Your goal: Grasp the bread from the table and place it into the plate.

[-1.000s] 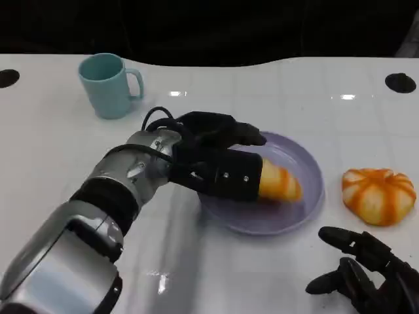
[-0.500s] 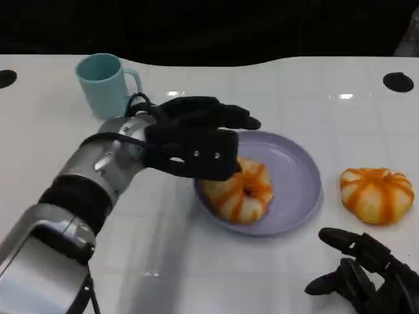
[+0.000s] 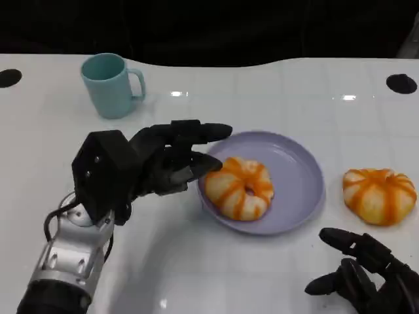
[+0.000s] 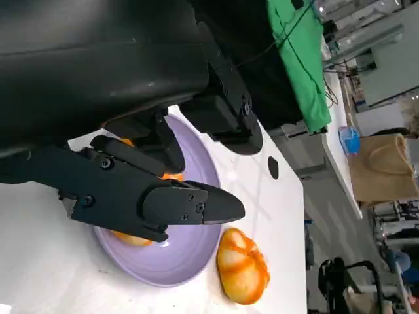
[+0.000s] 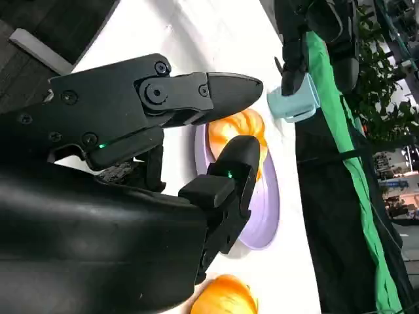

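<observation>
- Your right hand [image 3: 366,275] sits at the table's [image 3: 275,85] near edge, toward the right corner, fingers apart and holding nothing.
- Your left hand [image 3: 141,170] hovers above the table left of centre, its fingers [image 3: 196,134] spread and reaching toward the plate [image 3: 298,163]; it grips nothing and is clear of the bread.
- The purple plate lies near the middle of the table, just beside your left fingertips.
- One orange-striped bun [image 3: 239,188], the task's bread, lies inside the plate, in the half nearer your left hand and close to the rim.
- A second bun [image 3: 379,195] of the same kind rests on the bare table right of the plate, toward the right edge, apart from the rim.
- A light blue mug [image 3: 109,85] stands upright toward the far left corner, handle facing right, well apart from the plate.
- You can see dark round marks [image 3: 400,83] near the far edge, one at each side.
</observation>
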Controlling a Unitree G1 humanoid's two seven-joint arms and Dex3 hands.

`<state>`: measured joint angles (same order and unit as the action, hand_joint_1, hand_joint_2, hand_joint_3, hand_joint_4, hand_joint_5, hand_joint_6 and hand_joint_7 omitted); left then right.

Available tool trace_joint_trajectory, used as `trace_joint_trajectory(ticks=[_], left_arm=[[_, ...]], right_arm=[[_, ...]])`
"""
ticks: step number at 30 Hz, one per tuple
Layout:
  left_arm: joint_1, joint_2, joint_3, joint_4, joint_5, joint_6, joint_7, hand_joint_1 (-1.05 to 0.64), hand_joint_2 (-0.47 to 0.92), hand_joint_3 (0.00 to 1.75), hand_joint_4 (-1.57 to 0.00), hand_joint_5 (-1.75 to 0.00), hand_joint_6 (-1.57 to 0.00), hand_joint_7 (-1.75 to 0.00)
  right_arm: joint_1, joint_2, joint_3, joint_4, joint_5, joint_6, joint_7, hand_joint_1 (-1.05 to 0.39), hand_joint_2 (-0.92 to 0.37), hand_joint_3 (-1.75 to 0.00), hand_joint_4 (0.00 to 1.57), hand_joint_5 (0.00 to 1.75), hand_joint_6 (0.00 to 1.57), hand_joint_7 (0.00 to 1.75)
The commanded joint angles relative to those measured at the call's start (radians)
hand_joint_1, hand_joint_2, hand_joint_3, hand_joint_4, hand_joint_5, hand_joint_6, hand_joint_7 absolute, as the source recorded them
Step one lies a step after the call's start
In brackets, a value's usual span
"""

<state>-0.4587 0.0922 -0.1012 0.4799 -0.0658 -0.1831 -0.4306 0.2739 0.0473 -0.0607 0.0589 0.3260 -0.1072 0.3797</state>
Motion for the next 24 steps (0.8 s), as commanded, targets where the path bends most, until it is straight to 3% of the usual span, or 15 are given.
trace_joint_trajectory(ticks=[1, 2, 3, 4, 5, 6, 9, 14, 17, 24], left_arm=[[0.01, 0.006, 0.014, -0.042, -0.013, 0.028, -0.004, -0.45, 0.92, 0.38, -0.61, -0.89, -0.8, -0.11], [0.011, 0.005, 0.014, -0.045, -0.013, 0.032, -0.004, -0.45, 0.92, 0.38, -0.61, -0.89, -0.8, -0.11], [0.112, -0.022, 0.085, -0.176, -0.181, 0.183, 0.001, -0.47, 0.92, 0.42, -0.59, -1.0, -0.81, -0.14], [0.189, -0.041, 0.139, -0.279, -0.31, 0.302, 0.006, -0.49, 0.92, 0.46, -0.6, -1.35, -0.7, -0.72], [0.243, -0.053, 0.176, -0.354, -0.401, 0.391, 0.013, -0.51, 0.92, 0.49, -0.6, -1.58, -0.54, -1.24], [0.272, -0.057, 0.195, -0.403, -0.452, 0.448, 0.02, -0.51, 0.92, 0.5, -0.6, -1.66, -0.49, -1.42], [0.361, -0.049, 0.243, -0.517, -0.554, 0.551, 0.033, -0.53, 0.92, 0.5, -0.62, -1.74, -0.41, -1.67], [0.412, -0.044, 0.277, -0.597, -0.614, 0.633, 0.052, -0.54, 0.92, 0.48, -0.64, -1.75, -0.38, -1.74], [0.469, -0.053, 0.311, -0.645, -0.687, 0.708, 0.082, -0.55, 0.92, 0.47, -0.71, -1.75, -0.45, -1.75], [0.531, -0.067, 0.296, -0.656, -0.688, 0.713, 0.086, -0.51, 0.92, 0.47, -0.68, -1.75, -0.43, -1.74]], right_arm=[[0.005, -0.012, -0.004, -0.011, 0.008, -0.004, 0.004, -0.75, -0.92, -0.27, 0.77, 1.08, 0.84, 0.59], [0.006, -0.012, -0.004, -0.012, 0.008, -0.004, 0.004, -0.75, -0.92, -0.27, 0.77, 1.08, 0.84, 0.59], [0.009, -0.012, -0.002, -0.013, 0.0, -0.01, 0.001, -0.75, -0.92, -0.27, 0.77, 1.08, 0.84, 0.59], [0.011, -0.012, 0.0, -0.015, -0.006, -0.015, -0.001, -0.75, -0.92, -0.28, 0.77, 1.08, 0.83, 0.59], [0.012, -0.013, 0.001, -0.015, -0.01, -0.019, -0.002, -0.75, -0.92, -0.28, 0.77, 1.08, 0.83, 0.59], [0.013, -0.013, 0.001, -0.016, -0.012, -0.021, -0.003, -0.75, -0.92, -0.28, 0.77, 1.08, 0.83, 0.59], [0.015, -0.013, -0.001, -0.02, -0.011, -0.02, -0.001, -0.75, -0.92, -0.29, 0.76, 1.09, 0.83, 0.59], [0.017, -0.014, -0.001, -0.022, -0.01, -0.019, -0.001, -0.75, -0.92, -0.29, 0.76, 1.09, 0.82, 0.59], [0.017, -0.017, 0.0, -0.032, -0.014, -0.01, -0.006, -0.75, -0.92, -0.29, 0.75, 1.1, 0.81, 0.59], [0.018, -0.019, -0.003, -0.041, -0.004, 0.001, -0.003, -0.74, -0.92, -0.29, 0.74, 1.12, 0.8, 0.6]])
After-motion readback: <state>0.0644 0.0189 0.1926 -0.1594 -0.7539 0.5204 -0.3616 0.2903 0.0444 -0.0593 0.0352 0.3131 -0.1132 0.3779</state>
